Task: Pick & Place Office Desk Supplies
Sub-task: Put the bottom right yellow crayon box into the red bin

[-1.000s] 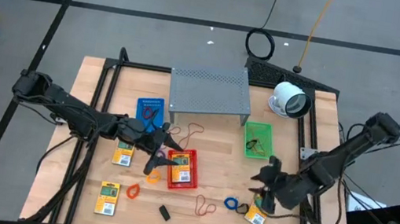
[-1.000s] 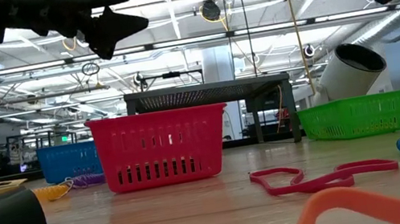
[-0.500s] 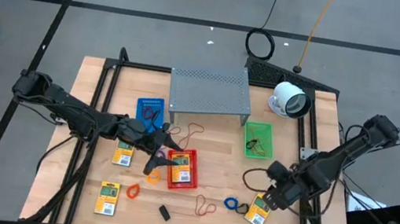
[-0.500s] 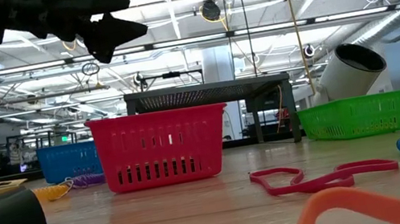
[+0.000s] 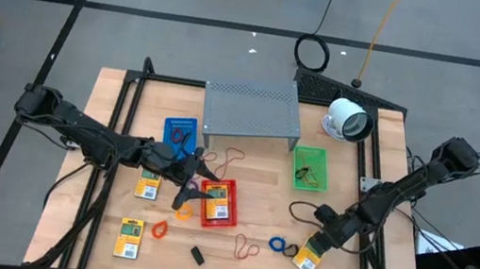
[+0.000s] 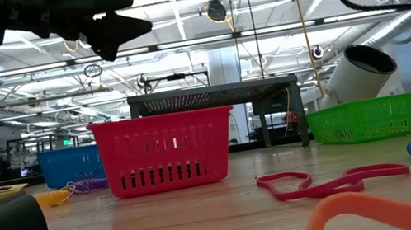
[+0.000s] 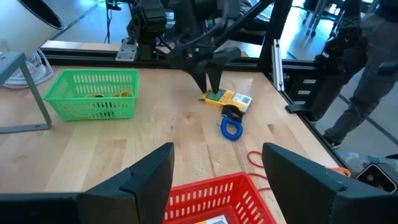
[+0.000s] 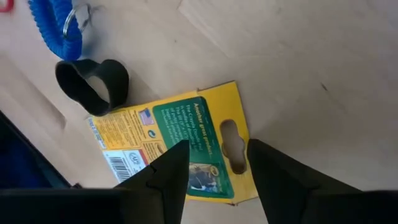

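Risk: my right gripper (image 8: 211,163), fingers parted astride the yellow packet (image 8: 180,146) near the worktop's right front corner, may skid it flat. Left gripper (image 7: 214,180) spread above the red basket (image 5: 217,202).

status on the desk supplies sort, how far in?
Done: one yellow packet sits in the red basket, bands lie in the green basket and blue basket. In hand: the right gripper, open, is over a yellow packet; the left gripper hangs open above the red basket. Left: three loose packets, scattered bands, the black clip.
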Tool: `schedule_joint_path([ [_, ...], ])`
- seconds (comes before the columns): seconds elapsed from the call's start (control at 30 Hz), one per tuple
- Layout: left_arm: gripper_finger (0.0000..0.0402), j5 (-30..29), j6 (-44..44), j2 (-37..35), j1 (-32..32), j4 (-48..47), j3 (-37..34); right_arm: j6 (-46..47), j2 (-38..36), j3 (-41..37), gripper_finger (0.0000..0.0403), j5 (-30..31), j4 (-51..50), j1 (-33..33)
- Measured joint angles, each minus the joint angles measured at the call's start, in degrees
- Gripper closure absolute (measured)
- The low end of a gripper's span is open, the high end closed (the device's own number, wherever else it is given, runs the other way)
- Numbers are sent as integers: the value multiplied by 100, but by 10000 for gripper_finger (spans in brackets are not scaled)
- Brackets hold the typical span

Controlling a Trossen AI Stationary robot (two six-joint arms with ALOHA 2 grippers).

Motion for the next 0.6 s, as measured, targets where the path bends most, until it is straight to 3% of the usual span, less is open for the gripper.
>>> schedule_joint_path([
  [0.27, 147, -7, 5, 0, -2, -33, 0, 15, -29, -85, 244, -61, 292, 0],
  [0.6, 147, -11, 3, 0, -1, -29, 0, 353, -284, -101, 260, -320, -62, -15],
])
